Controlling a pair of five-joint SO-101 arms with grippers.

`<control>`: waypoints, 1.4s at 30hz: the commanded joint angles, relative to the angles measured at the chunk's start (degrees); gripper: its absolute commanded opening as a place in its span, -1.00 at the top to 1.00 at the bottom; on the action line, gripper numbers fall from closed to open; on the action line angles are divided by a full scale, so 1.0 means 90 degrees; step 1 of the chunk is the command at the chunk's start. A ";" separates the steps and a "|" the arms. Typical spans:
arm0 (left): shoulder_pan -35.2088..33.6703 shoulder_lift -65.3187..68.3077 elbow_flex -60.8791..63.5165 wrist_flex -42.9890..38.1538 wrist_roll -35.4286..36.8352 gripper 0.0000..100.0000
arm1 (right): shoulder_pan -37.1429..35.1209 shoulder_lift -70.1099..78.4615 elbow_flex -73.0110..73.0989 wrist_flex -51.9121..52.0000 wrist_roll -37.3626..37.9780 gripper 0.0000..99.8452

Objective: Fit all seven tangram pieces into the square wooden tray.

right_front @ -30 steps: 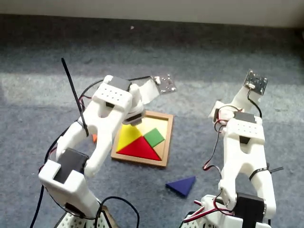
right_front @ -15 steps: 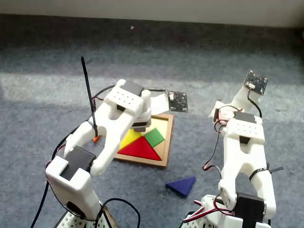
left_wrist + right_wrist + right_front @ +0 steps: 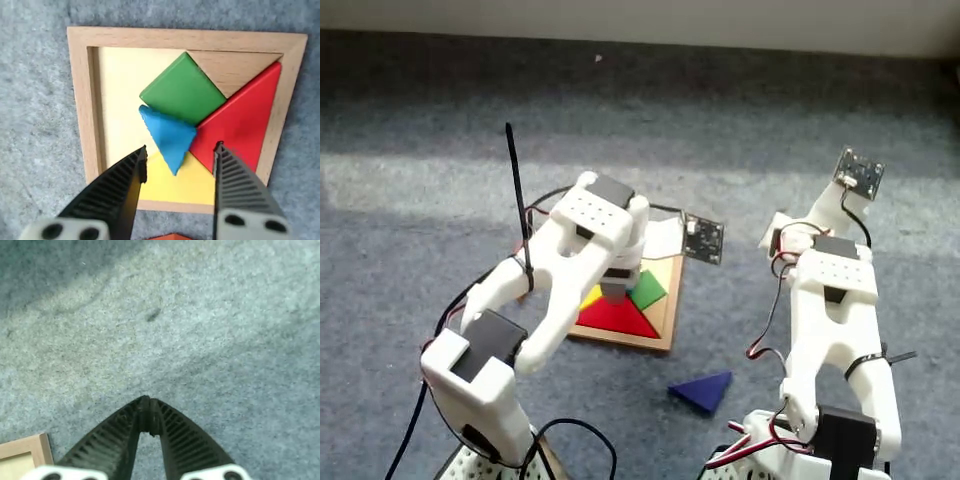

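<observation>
1. Tray. The square wooden tray (image 3: 80,100) (image 3: 666,305) lies flat on the grey counter (image 3: 770,140), between the two arms.
2. Pieces in the tray. The green square (image 3: 182,90) (image 3: 646,290) sits near the middle. The red triangle (image 3: 240,120) (image 3: 617,318) lies against one rim, and the yellow triangle (image 3: 175,185) against the adjoining rim.
3. The light blue triangle (image 3: 170,137) lies tilted where these three pieces meet. It overlaps the yellow triangle and is not seated flat.
4. Pieces outside the tray. The dark blue triangle (image 3: 703,390) lies on the counter, apart from the tray. An orange piece (image 3: 170,236) lies just beside the tray's rim.
5. Left arm (image 3: 580,250). It hangs over the tray. The left jaws are spread, one on each side of the light blue triangle, with nothing pinched.
6. Right arm (image 3: 835,310). It stands apart from the tray. The right jaws are pressed together over bare counter, holding nothing.
</observation>
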 commanded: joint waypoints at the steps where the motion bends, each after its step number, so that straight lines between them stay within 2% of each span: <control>1: 0.0083 -0.0044 -0.0269 0.0039 0.0303 0.47 | 0.0073 -0.0298 -0.0093 -0.0122 0.0000 0.99; 9: -0.0190 -0.0063 -0.0288 0.0000 0.0293 0.47 | 0.0073 -0.0298 -0.0093 -0.0122 0.0000 0.99; 23: -0.0484 0.0630 -0.0278 -0.0967 0.0332 0.47 | 0.0073 -0.0298 -0.0093 -0.0122 0.0000 0.99; 42: -0.0659 0.0464 -0.0601 -0.0996 0.0332 0.47 | 0.0063 -0.0298 -0.0093 -0.0122 0.0000 0.99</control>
